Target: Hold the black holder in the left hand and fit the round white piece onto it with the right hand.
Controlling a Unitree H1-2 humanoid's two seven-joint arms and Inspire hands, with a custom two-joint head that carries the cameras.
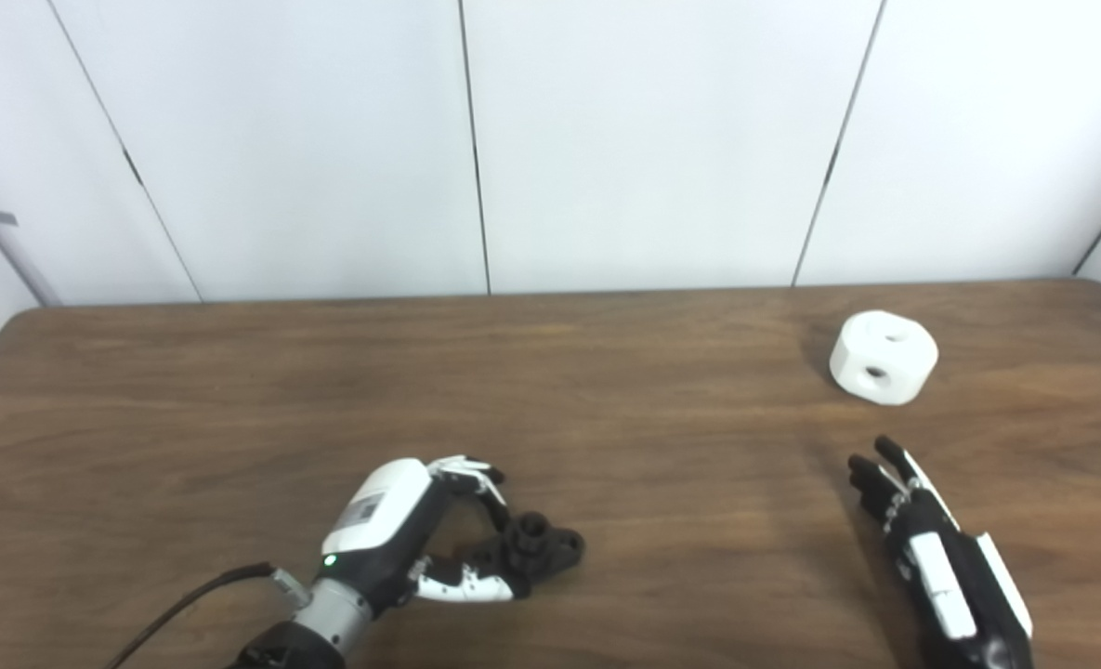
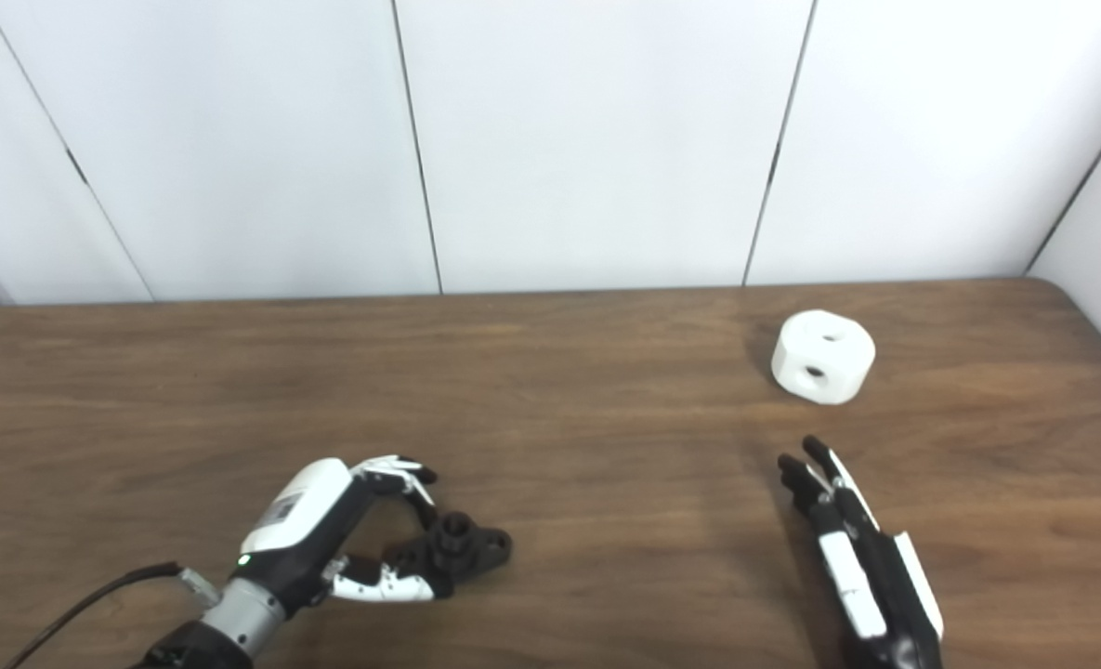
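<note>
Brown wood-grain table [image 1: 550,390], white panel wall [image 1: 661,139] behind it. Left robot hand [image 1: 420,534] sits low at the near-left, fingers [image 1: 471,476] and thumb curled around the black holder [image 1: 541,544]; holder looks to rest on the table, its round post up. Contact looks partial, so grip firmness: cannot tell. Right robot hand [image 2: 852,548] at the near-right, fingers extended and close together, holding nothing, pointing toward the far edge. Round white piece [image 2: 822,357] lies on the table far-right, beyond the right fingertips and clear of them, holes visible on top and side.
</note>
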